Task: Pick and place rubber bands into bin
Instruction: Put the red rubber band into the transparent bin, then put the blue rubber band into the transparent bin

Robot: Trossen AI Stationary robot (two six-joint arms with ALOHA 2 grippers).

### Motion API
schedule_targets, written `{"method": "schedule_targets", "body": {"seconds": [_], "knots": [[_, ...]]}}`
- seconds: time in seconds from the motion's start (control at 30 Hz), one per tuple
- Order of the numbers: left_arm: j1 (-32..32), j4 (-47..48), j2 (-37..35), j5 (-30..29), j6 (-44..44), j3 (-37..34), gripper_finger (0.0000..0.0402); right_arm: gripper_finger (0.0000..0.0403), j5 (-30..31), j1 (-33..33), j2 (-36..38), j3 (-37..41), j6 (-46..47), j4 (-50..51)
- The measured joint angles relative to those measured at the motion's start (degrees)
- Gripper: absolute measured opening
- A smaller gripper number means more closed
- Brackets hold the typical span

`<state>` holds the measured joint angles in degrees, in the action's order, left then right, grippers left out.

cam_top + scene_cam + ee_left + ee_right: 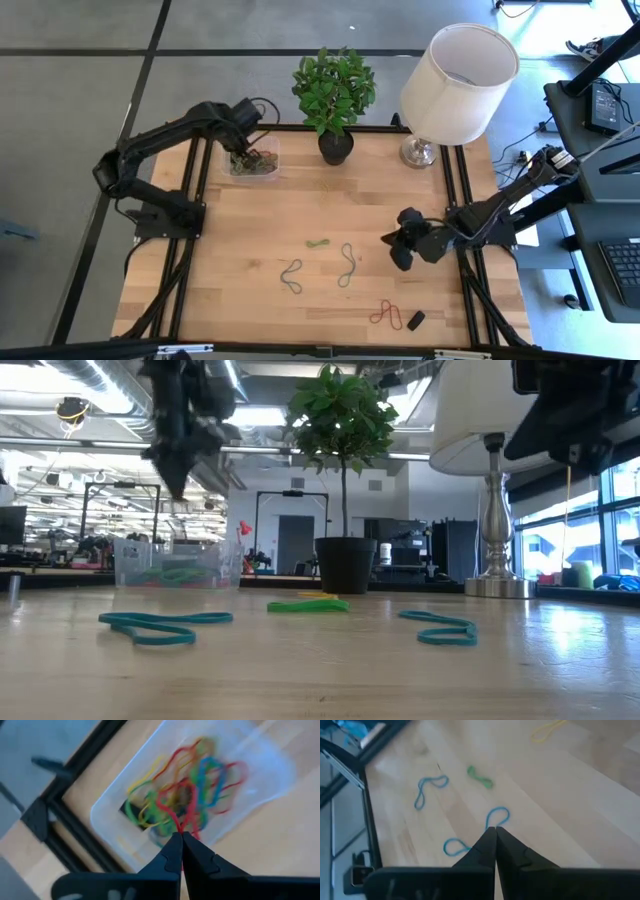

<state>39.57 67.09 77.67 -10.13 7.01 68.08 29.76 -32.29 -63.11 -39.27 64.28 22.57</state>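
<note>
Nearby: plant pot (pixel 336 146) beside bin (pixel 251 164) | lamp (pixel 452 85) farther right

Clear bin (pixel 251 166); red, green, yellow rubber bands (pixel 185 795).

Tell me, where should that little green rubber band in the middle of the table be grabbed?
The green rubber band lies flat, bunched into a short strip. Probably best to come straight down from above and pinch across its narrow middle, catching both strands.
</note>
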Motion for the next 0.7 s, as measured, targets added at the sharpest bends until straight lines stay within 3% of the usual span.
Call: {"method": "schedule_targets", "body": {"seconds": [0.33, 0.7], "knots": [[7.63, -12.69, 0.37, 1.17, -1.82, -13.83, 0.0007, 0.0009, 0.16, 2.02, -0.04, 0.0, -0.01, -4.27], [8.24, -13.55, 0.36, -0.69, -1.8, -14.57, 0.0073, 0.0009, 0.2, 3.04, -0.04, 0.0, -0.01, -5.55]]}}
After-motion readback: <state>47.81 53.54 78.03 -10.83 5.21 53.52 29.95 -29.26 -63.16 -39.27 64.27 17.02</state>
